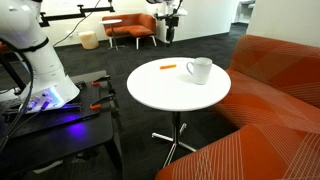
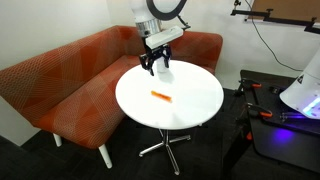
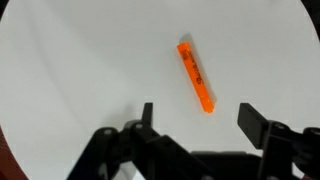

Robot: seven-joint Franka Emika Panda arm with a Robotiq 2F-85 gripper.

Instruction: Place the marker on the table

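Note:
The orange marker lies flat on the round white table. It also shows in both exterior views. My gripper is open and empty, above the table with the marker just beyond its fingertips in the wrist view. In an exterior view the gripper hangs over the table's far edge, in front of the white mug, which it mostly hides there. The white mug stands on the table to the right of the marker.
An orange-red sofa curves round the table's far side. A dark bench with tools and the robot base stands beside the table. The table's chrome pedestal stands on dark carpet.

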